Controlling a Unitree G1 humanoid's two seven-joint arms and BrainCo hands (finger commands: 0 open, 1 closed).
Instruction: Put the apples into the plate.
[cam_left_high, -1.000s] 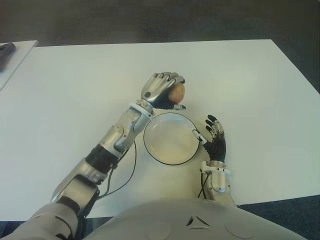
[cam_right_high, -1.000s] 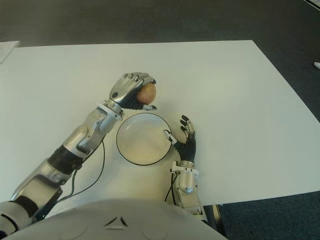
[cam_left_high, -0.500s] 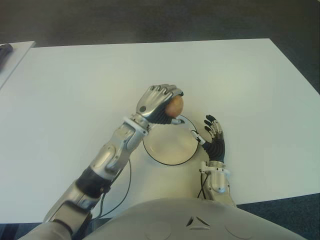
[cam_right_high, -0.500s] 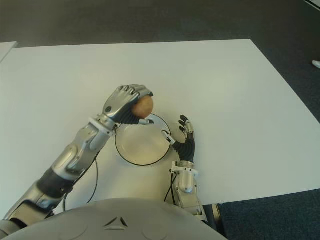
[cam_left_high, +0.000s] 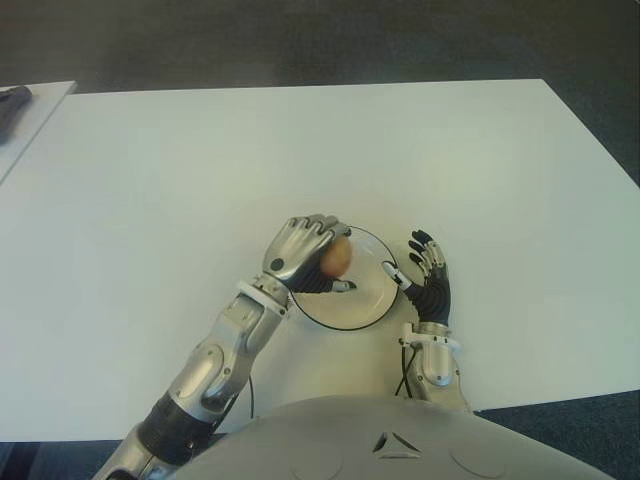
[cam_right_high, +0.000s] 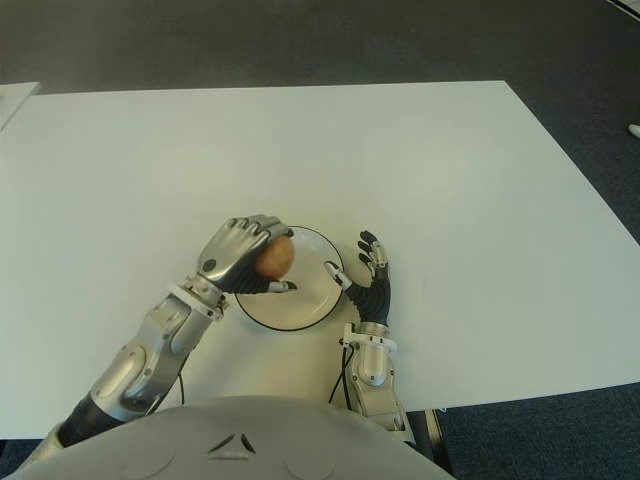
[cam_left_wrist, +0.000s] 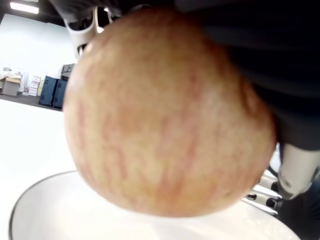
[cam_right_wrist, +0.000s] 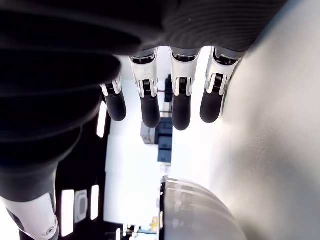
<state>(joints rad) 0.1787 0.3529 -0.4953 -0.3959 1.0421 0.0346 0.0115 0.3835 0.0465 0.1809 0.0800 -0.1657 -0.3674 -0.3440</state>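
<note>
My left hand (cam_left_high: 305, 256) is shut on a reddish-yellow apple (cam_left_high: 336, 259) and holds it over the left part of the white, dark-rimmed plate (cam_left_high: 372, 300). In the left wrist view the apple (cam_left_wrist: 165, 115) fills the picture just above the plate's surface (cam_left_wrist: 45, 210); whether the two touch I cannot tell. My right hand (cam_left_high: 428, 277) shows beside the plate's right rim, fingers spread and holding nothing. In the right wrist view the plate's rim (cam_right_wrist: 165, 200) lies close beyond its fingers (cam_right_wrist: 150, 100).
The white table (cam_left_high: 160, 200) stretches wide to the left, right and back of the plate. A second pale surface with a dark object (cam_left_high: 12, 100) shows at the far left corner. Dark floor lies past the table's edges.
My left hand has carried the apple from behind the plate's far rim toward me and down, until it is over the plate. The right hand has stayed put.
</note>
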